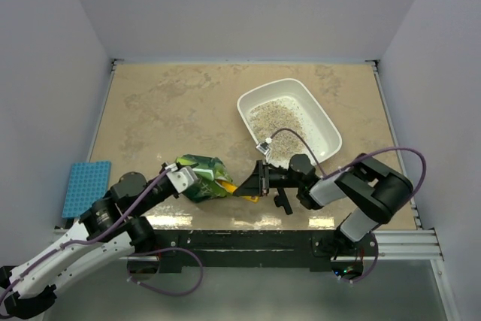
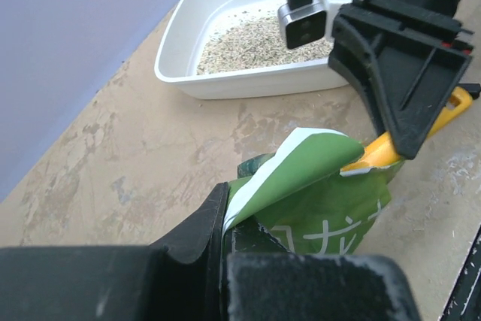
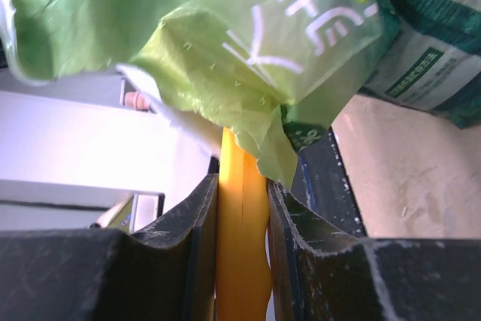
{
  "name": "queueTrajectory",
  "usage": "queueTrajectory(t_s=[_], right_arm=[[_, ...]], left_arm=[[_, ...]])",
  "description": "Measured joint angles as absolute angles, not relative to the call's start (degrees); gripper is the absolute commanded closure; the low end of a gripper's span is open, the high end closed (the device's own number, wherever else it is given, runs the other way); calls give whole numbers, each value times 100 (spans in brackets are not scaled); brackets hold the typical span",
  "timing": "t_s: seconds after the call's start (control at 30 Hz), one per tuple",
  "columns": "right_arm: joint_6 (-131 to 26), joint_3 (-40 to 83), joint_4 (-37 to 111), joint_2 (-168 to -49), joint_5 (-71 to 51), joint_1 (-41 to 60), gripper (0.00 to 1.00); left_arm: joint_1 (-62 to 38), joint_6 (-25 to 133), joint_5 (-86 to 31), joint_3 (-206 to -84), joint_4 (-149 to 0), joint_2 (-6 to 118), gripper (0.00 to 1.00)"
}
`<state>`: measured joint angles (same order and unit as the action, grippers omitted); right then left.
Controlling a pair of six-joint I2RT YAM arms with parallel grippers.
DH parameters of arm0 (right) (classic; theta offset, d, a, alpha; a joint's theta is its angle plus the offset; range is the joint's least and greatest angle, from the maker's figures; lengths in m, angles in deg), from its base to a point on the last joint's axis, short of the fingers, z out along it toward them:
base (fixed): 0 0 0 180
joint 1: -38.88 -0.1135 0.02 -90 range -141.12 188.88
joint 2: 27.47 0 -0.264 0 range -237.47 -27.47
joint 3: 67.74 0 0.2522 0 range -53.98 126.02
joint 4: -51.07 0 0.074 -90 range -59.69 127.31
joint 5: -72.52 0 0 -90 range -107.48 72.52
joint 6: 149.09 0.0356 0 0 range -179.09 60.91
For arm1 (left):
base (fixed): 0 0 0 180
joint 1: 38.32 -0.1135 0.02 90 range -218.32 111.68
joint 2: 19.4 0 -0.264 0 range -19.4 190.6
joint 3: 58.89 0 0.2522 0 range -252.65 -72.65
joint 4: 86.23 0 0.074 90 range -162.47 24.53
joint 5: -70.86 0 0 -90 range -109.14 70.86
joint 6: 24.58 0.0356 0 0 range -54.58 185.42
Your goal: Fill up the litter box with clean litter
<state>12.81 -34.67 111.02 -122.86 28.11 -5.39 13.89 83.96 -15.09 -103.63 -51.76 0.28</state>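
Fingers of the black right gripper [image 3: 242, 186] clamp a smooth yellow plastic handle [image 3: 242, 253] tucked under the crinkled glossy green bag [image 2: 323, 204], which the left gripper [image 2: 227, 240] pinches shut-jawed. Beyond them, the white rounded plastic litter box [image 1: 325, 122] holds grainy, speckled beige clean litter [image 1: 274, 114].

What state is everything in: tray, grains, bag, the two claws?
litter box: upright, partly filled
clean litter: thin layer in the box
green bag: crumpled, open
yellow tool: tip hidden by bag
left gripper: shut on green bag
right gripper: shut on yellow tool
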Motion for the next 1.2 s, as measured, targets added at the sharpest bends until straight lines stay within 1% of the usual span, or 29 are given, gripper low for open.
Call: queueTrajectory(t_s=[0.1, 0.3, 0.47, 0.73, 1.2], right_arm=[[1207, -3718, 10746, -11611, 2656, -534, 100], [708, -3771, 8764, -9751, 2225, -537, 100], [516, -3771, 7726, -8905, 2050, -537, 100], [630, -4062, 7221, -8065, 1777, -543, 100], [1294, -4724, 6272, -5873, 1167, -558, 100]], left_arm=[[1389, 8399, -1367, -10363, -5213, -42, 100], [1387, 8401, -1181, -10361, -5323, -114, 100], [1382, 8399, -1098, -10273, -5454, -216, 100], [1385, 8401, -1150, -10197, -5452, -339, 100], [1396, 8401, -1511, -10177, -5497, -304, 100]])
